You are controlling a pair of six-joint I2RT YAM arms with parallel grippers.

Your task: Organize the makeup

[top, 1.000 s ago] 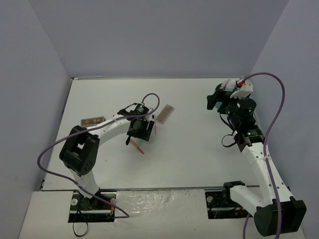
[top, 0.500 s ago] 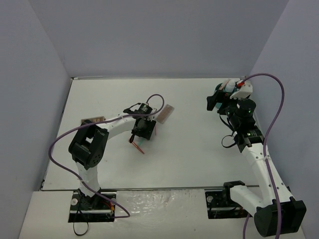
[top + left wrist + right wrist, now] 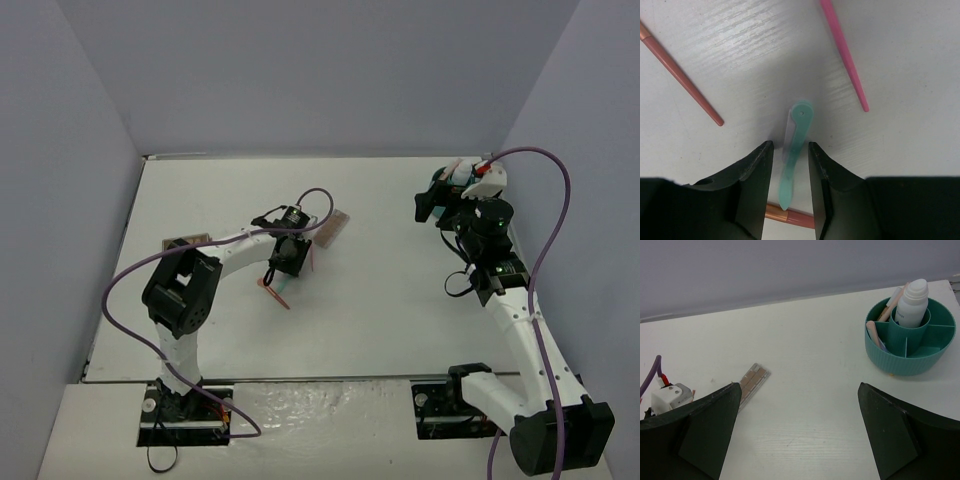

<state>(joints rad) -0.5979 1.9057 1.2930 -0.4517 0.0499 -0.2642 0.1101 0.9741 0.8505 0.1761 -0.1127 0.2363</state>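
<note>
Left hand [image 3: 790, 152] sits low on the counter [image 3: 400, 300], fingers part-spread and clamping nothing; right hand [image 3: 798, 386] hangs wide and empty. Sorting looks barely begun: the teal tub [image 3: 910, 360] holds the white bottle [image 3: 912, 302] and a few slim pieces, possibly applicators. Still loose are one palette [image 3: 334, 227], the other palette [image 3: 185, 241], the pink stick [image 3: 845, 55], the salmon stick [image 3: 680, 75], and the mint applicator [image 3: 796, 140], lying between the left fingers with slight gaps either side.
</note>
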